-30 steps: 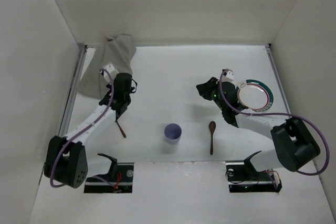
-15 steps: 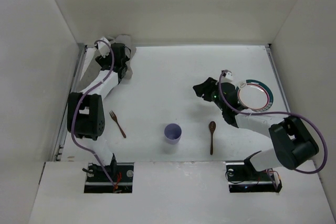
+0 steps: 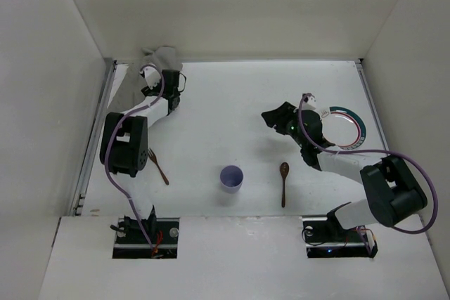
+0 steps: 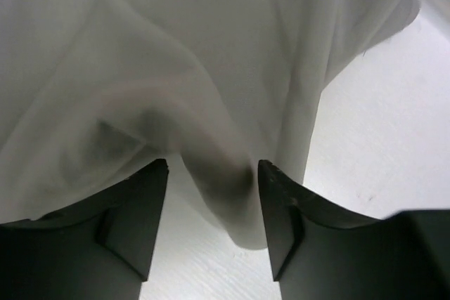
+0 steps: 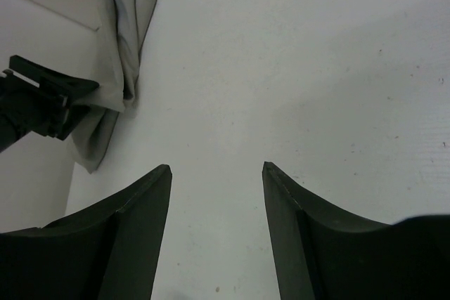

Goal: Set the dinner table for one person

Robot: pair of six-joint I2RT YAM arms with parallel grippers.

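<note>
The counter (image 3: 232, 103) is a broad, matte white rectangle filling the top view, with a metal rail (image 3: 93, 142) down its 9 o'clock edge. A soft grey cloth (image 3: 125, 100) lies rumpled in the 10 o'clock corner. The left arm's jaws stand moderately apart over the cloth (image 4: 176, 68), and a drooping fold hangs into the gap between them; whether they touch it I cannot tell.

The right arm's jaws are spread wide above bare counter (image 5: 281, 68) with nothing between them. They sit just inboard of a round white plate (image 3: 359, 123) with a teal ring, at 3 o'clock.

A lavender cylindrical cup (image 3: 231, 177) stands upright at 6 o'clock. A slender brown wooden spoon (image 3: 283, 182) lies near it at 5 o'clock, and a dark, thin fork (image 3: 158, 166) lies at 8 o'clock.
</note>
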